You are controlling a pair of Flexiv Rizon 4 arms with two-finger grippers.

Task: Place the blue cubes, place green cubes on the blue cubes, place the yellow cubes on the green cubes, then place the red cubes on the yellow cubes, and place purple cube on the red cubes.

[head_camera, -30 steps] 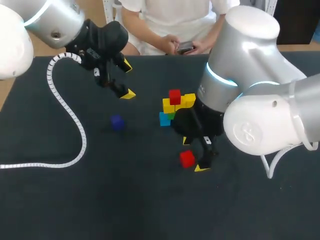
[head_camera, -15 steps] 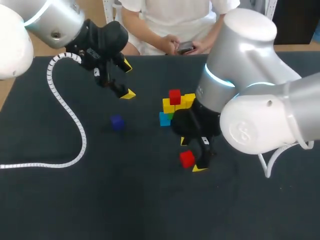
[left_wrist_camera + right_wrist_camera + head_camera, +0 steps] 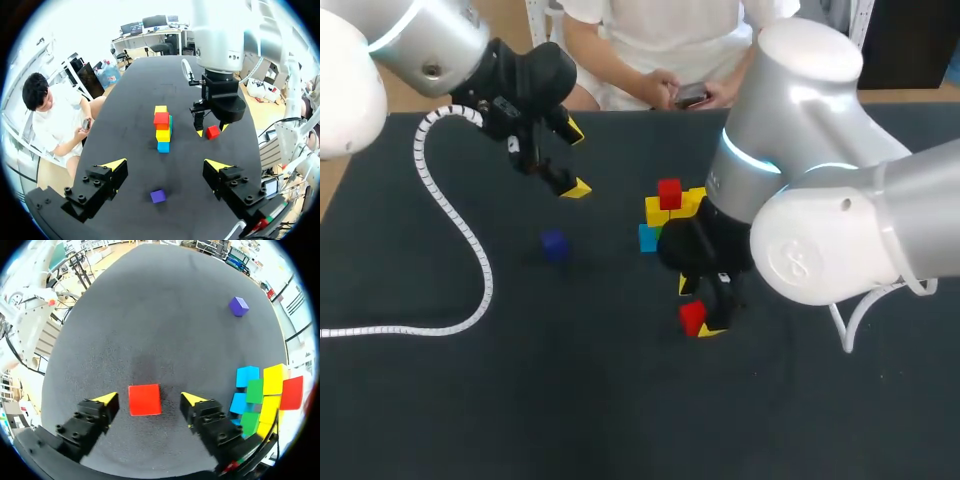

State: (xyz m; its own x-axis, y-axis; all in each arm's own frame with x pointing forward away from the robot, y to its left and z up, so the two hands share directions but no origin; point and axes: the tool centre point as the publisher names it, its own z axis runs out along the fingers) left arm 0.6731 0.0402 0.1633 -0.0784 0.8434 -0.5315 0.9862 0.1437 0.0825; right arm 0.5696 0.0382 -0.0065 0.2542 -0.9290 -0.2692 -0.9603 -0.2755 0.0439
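Black cloth table [image 3: 570, 400]. The right arm [image 3: 820, 200] comes in over the right half and bends down just near of the stack [image 3: 665, 215], likely because the loose red is the next piece to go up. The left arm [image 3: 410, 50] is parked high at far left, probably to keep clear until purple is due, and a white cable [image 3: 460, 240] loops from it down the table's left side. The stack sits mid-table: blues at the base, then green, yellows and one red on top, so one yellow looks uncapped. The loose red cube [image 3: 692, 316] lies flat on the cloth just near of the stack. The purple cube [image 3: 554, 245] sits alone left of the stack, well apart. Pose: the right gripper [image 3: 149, 399] points down, its fingers straddling the loose red cube with a gap each side, not gripping yet. The left gripper [image 3: 165, 164] hangs spread and empty above the cloth.
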